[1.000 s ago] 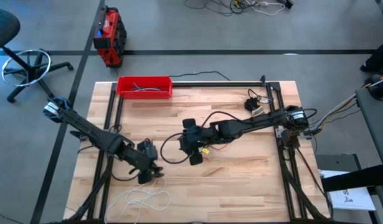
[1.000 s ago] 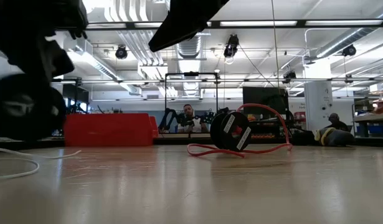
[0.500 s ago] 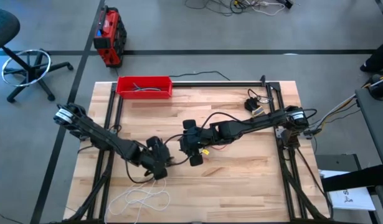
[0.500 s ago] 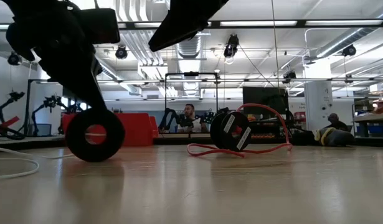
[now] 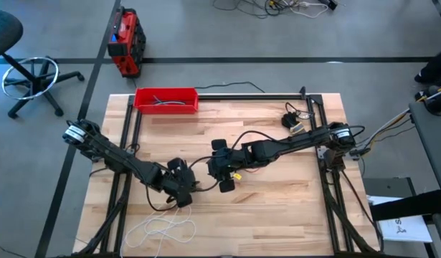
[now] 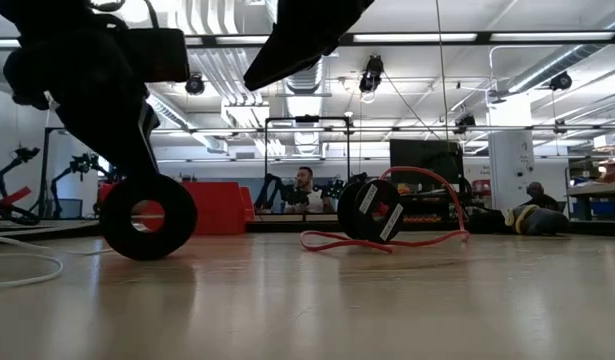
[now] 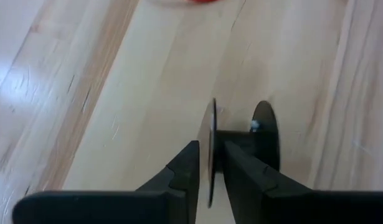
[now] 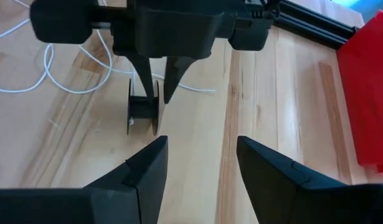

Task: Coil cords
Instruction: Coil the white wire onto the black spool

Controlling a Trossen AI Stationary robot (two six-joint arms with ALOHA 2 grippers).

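My left gripper (image 5: 182, 190) is shut on a black spool (image 6: 147, 215) with a black hub, near the table's middle. The white cord (image 5: 163, 229) lies in loose loops by the near edge; one end (image 8: 210, 91) lies beside the spool. I cannot tell whether it is joined to the spool. My right gripper (image 5: 215, 167) hangs open just to the right of the left one, facing it, with nothing between its fingers. A second black spool (image 6: 372, 210) stands on edge on the table, with the red cord (image 6: 387, 241) looped around it. My left gripper pinches one thin round flange of the spool (image 7: 211, 146) between its two fingers, gripping the disc's edge. The fingers (image 8: 144, 74) come from above, pointing down. The spool stands on edge below them, its rim on the table or just above it.
A red tray (image 5: 166, 100) with dark grey cables sits at the far left edge. Small black parts (image 5: 293, 119) lie at the far right. Black frame rails run along the table's sides. Bare wood lies to the right of both grippers.
My left gripper has moved toward the table's right edge and a little away from the near edge, carrying the black spool closer to my right gripper. It has held nearly still over the last half second.
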